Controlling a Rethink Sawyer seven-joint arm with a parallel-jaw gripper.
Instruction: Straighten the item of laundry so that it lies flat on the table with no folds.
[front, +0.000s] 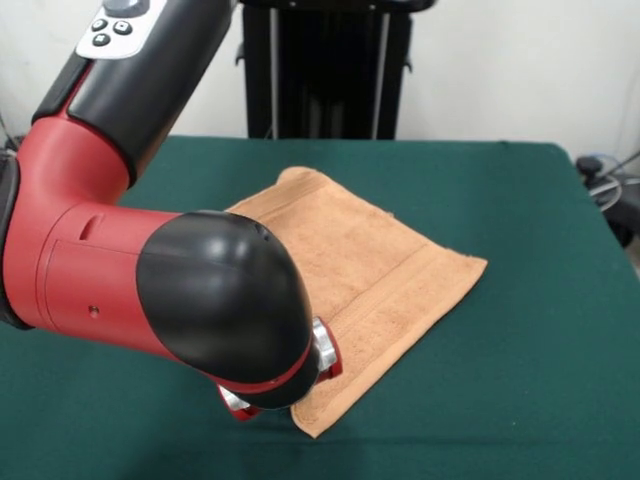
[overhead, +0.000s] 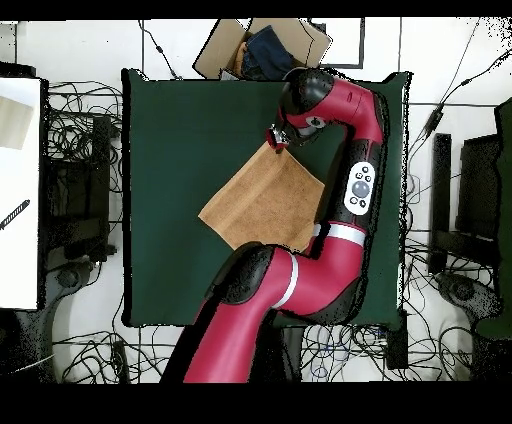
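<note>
Towel (front: 370, 290) lay spread as a diamond near the middle of the green table (front: 520, 200), one woven band visible toward its near-right edge, no obvious folds. Arm (front: 170, 290) reached across the left of the front view, its elbow hiding most of the gripper (overhead: 277, 137), which sat at the towel's near corner. Couldn't tell whether the closed claw was pinching cloth. Cardboard box (overhead: 262, 45) sat beyond the table edge overhead.

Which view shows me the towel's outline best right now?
Overhead. The towel shows as a nearly whole diamond on the table, only its edge toward the base hidden by the arm. In the front view the elbow covers one corner, though a woven band shows.
</note>
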